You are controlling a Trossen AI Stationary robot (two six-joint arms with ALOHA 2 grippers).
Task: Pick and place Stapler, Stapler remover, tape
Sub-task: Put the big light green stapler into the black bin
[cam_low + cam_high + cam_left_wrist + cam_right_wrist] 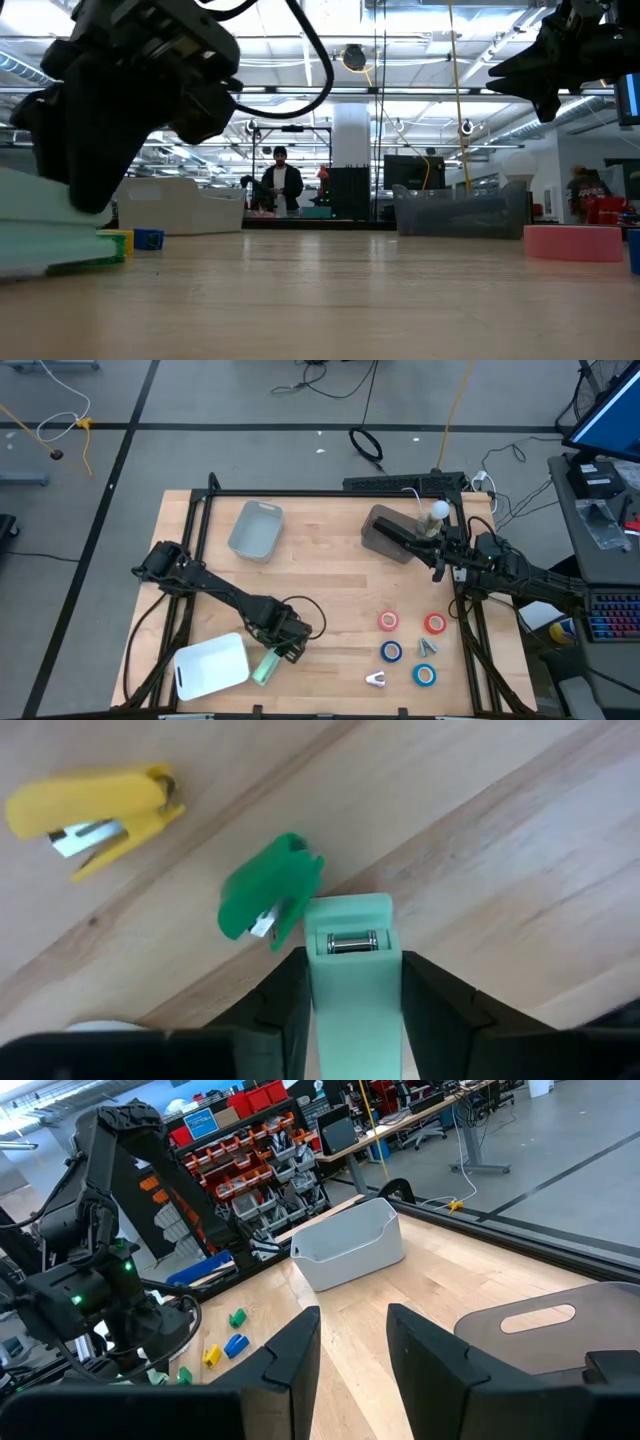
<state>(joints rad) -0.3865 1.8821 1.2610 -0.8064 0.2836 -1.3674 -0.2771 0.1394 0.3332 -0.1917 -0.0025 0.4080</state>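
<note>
With our left gripper [352, 1010] fingers clamped on the mint stapler [349, 975] at the tabletop's [330, 575] near-left, lifting probably risks nudging the green remover [268, 900]; right fingers spread, empty.

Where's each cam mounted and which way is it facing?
High: overhead, looking straight down on the wooden table; both dark arms show.
Low: tabletop height, level toward the room; arms hang in from above.
Left wrist: on the left arm, facing down at the tabletop; left claw clamps a mint-green plastic stapler.
Right wrist: on the right arm, facing across the table; open right claw in front.
Shared: stapler appears in high, low, left wrist.
</note>
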